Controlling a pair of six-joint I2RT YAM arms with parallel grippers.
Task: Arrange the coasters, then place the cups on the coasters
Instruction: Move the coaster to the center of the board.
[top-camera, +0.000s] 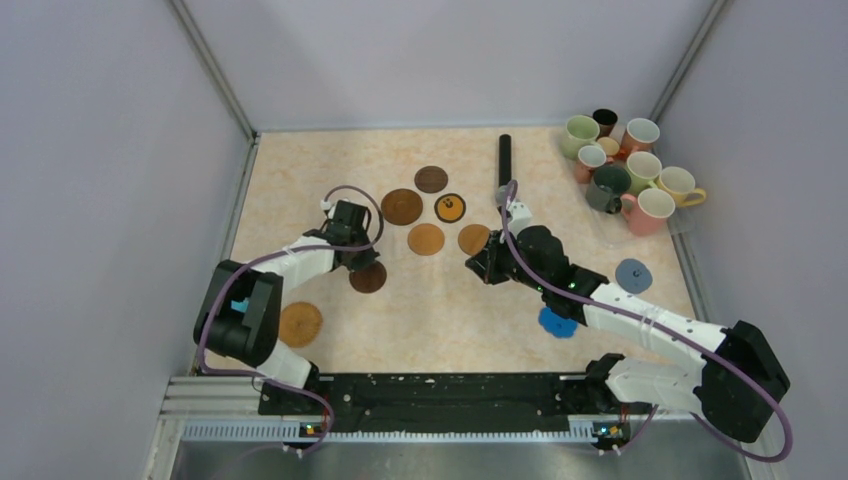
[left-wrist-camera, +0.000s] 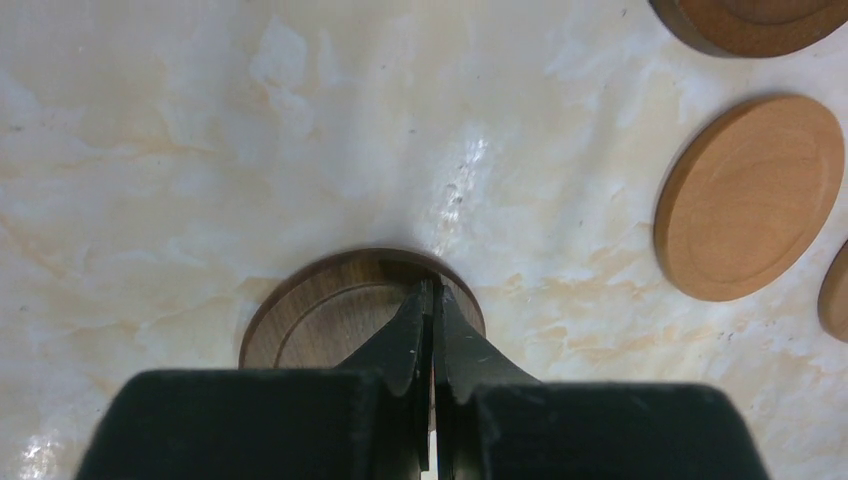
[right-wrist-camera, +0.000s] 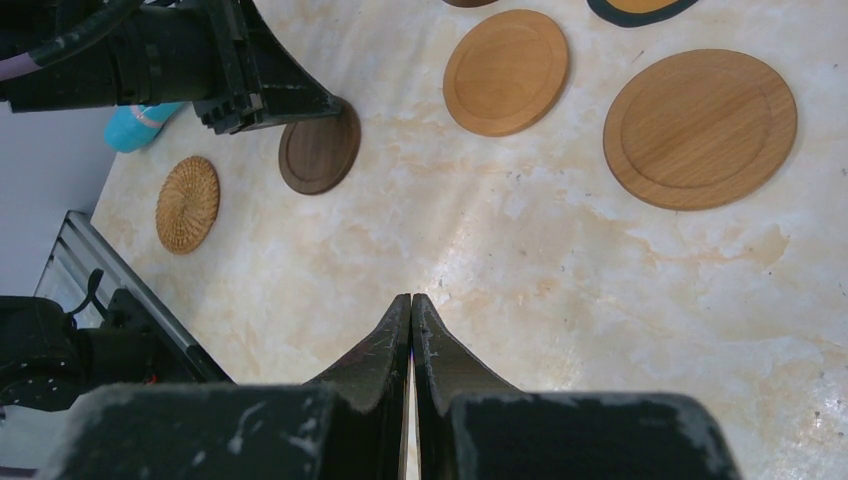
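Left pincer is clenched and empty, tips over the dark brown coaster — it lies directly beneath, nearer this arm. Right pincer, also clenched and empty, hovers above the counter — cups cluster at its far right corner.

Pretty clearly a robotics lab test cell, not anybody's kitchen: a marble-look surface boxed in by plain grey panels on aluminium framing, with a left arm and a right arm, purple cables looped along them, bolted onto a black rail at the near edge.
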